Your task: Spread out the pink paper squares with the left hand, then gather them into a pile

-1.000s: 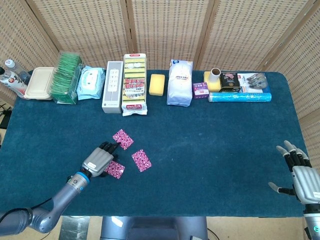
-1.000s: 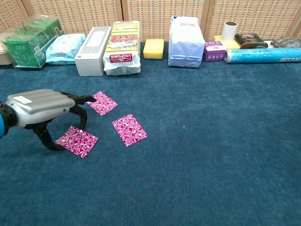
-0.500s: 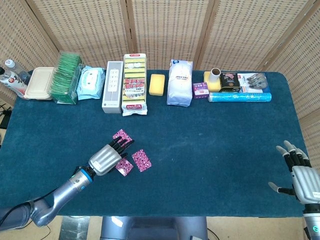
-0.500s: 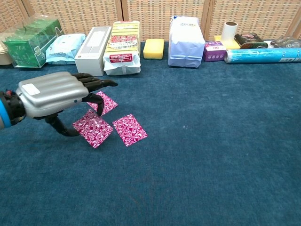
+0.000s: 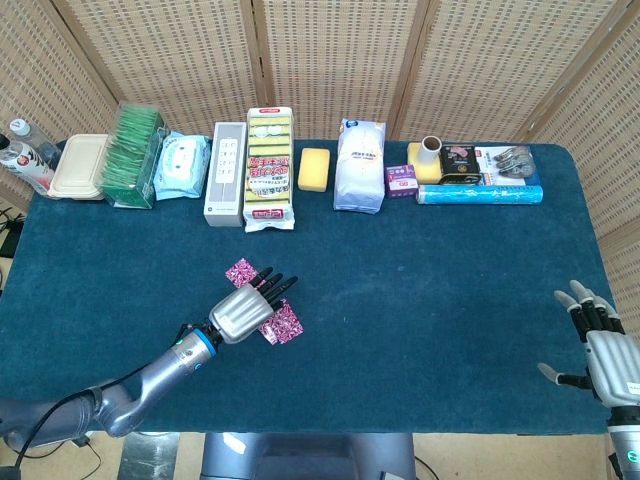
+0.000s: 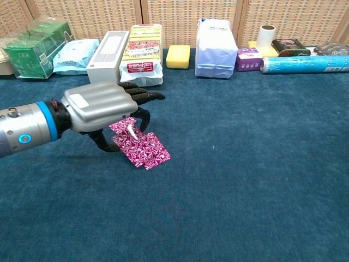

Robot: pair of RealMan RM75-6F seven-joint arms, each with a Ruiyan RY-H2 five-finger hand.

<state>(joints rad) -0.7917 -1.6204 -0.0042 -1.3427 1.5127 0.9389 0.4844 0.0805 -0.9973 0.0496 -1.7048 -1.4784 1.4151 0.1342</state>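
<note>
Evidently a square (image 6: pixel 133 143) is pinched under the left hand (image 6: pixel 103 106) and laid over another (image 6: pixel 148 153) for piling; the right hand (image 5: pixel 605 352) is spread.

Table (image 5: pixel 420 290) covered in dark teal, short-pile cloth, filling most of both views; far edge runs straight, right far corner rounded in the head view. Behind it, a folding screen (image 5: pixel 330 60) of woven wicker panels in pale tan, set in light wooden frames; panels angled zigzag, seams showing as vertical posts. Same screen (image 6: pixel 82 13) closes the top strip of the chest view. Past the table's right edge, a strip of pale floor (image 5: pixel 618 250) shows. Below the near edge, a dark grey base or stand (image 5: pixel 310 455) sits at centre. Light even and diffuse, no hard shadows on the cloth
</note>
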